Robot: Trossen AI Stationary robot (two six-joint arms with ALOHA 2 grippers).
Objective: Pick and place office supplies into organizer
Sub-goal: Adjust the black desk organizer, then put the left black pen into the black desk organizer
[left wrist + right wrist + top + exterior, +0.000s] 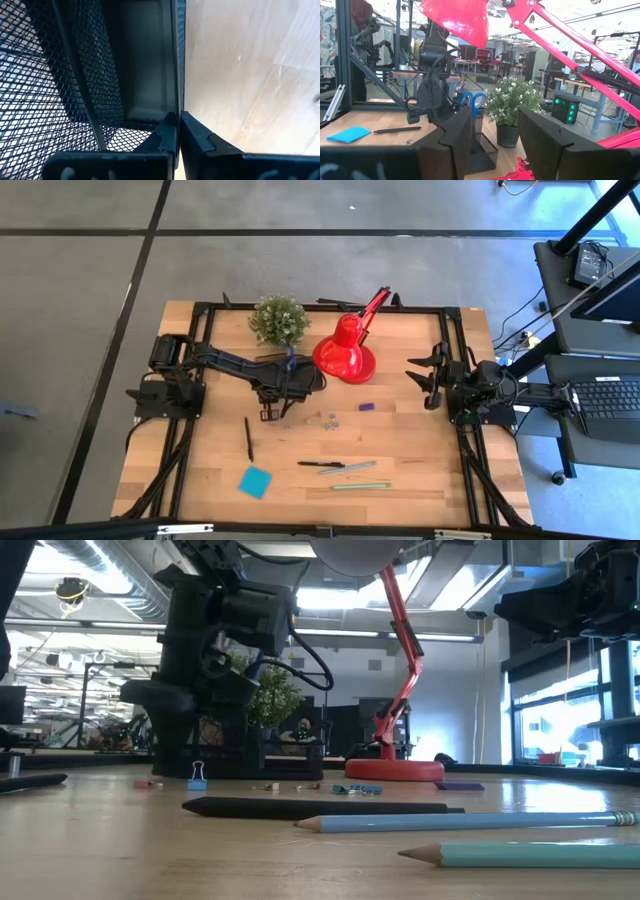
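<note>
We note the left gripper (pixel 272 412) low beside the organizer (pixel 300 380), its fingers pressed almost together with the tray's mesh wall edge running into the sliver between them in its wrist view; whether they actually pinch that wall or merely sit against it we cannot tell, but they carry no supply. The organizer itself stands in front of the potted plant (pixel 279 318), left of the red lamp (pixel 345 356), with the blue-handled scissors (pixel 471 102) already upright in it. The supplies still out lie on the table's near half: the black pen (pixel 248 438) closest to the left gripper, its long axis running roughly front to back; then the blue sticky-note pad (pixel 255 481) toward the front edge, and a row of pens and pencils (pixel 345 468) lying crosswise, left to right. Small clips (pixel 327 418) and a purple piece (pixel 366 407) sit near the lamp base. The right gripper (pixel 428 377) waits at the table's right edge, fingers partly open and empty, well apart from everything. We judge the left arm nearer to the black pen, and its fingers would need to close across that front-to-back axis.
</note>
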